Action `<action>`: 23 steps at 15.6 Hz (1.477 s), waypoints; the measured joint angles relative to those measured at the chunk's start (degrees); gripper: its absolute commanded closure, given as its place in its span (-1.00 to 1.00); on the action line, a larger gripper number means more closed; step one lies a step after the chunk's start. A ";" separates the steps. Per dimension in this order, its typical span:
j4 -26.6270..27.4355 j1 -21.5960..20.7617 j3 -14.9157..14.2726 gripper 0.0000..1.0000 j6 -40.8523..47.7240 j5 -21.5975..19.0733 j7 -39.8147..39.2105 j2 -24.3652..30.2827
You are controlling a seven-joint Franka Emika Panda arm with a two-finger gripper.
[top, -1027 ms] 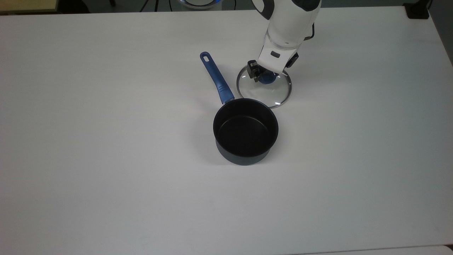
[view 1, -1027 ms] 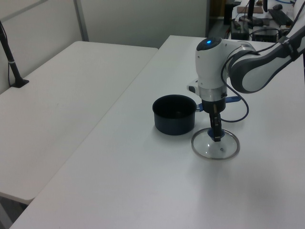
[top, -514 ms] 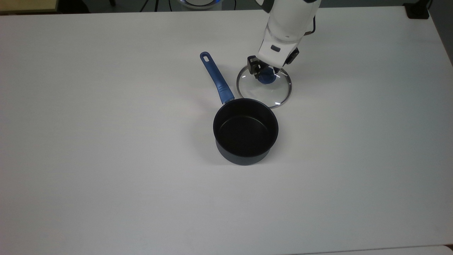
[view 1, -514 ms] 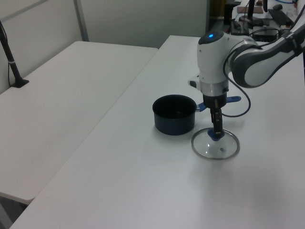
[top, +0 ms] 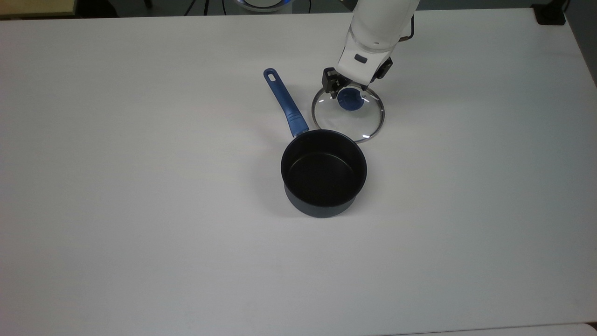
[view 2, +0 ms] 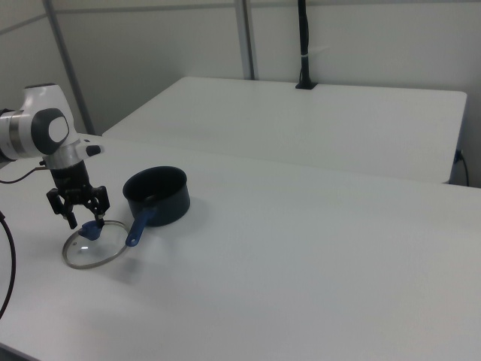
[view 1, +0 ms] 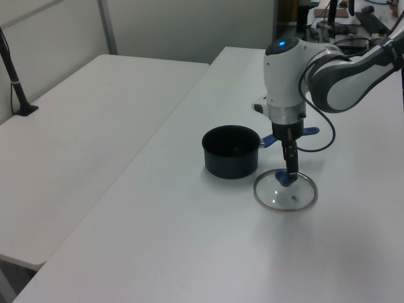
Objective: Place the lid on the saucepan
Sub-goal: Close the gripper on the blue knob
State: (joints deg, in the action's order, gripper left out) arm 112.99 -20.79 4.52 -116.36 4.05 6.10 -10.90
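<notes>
The saucepan (top: 323, 172) stands upright at the table's middle, dark with a black inside, its blue handle (top: 285, 102) pointing to the upper left in the top view. The glass lid (top: 350, 120) lies flat on the table just beyond the pan, close to its rim, blue knob (top: 349, 99) up. My gripper (top: 347, 90) hangs open just above the knob, its fingers spread to either side with nothing between them. In the right view the gripper (view 2: 85, 218) hovers over the lid (view 2: 94, 247), beside the saucepan (view 2: 156, 195). The left view shows the gripper (view 1: 291, 175) over the lid (view 1: 285, 194), right of the saucepan (view 1: 231, 151).
The white table (top: 140, 210) stretches wide around the pan and lid. A second white table (view 1: 82, 120) adjoins it on the left view's left. A black post (view 2: 303, 45) stands at the far table's edge.
The gripper has risen off the lid's knob and drifted slightly toward the top view's upper edge. Lid and saucepan have not moved.
</notes>
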 measured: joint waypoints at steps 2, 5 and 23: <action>0.20 0.00 0.00 -0.76 0.00 0.00 -0.16 -0.04; 0.26 0.00 0.00 -0.76 0.00 0.00 -0.17 -0.20; 0.20 0.05 0.00 0.25 -4.12 0.00 -0.17 -3.33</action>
State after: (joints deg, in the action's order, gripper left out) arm 113.19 -20.74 4.52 -120.47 4.05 5.93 -14.23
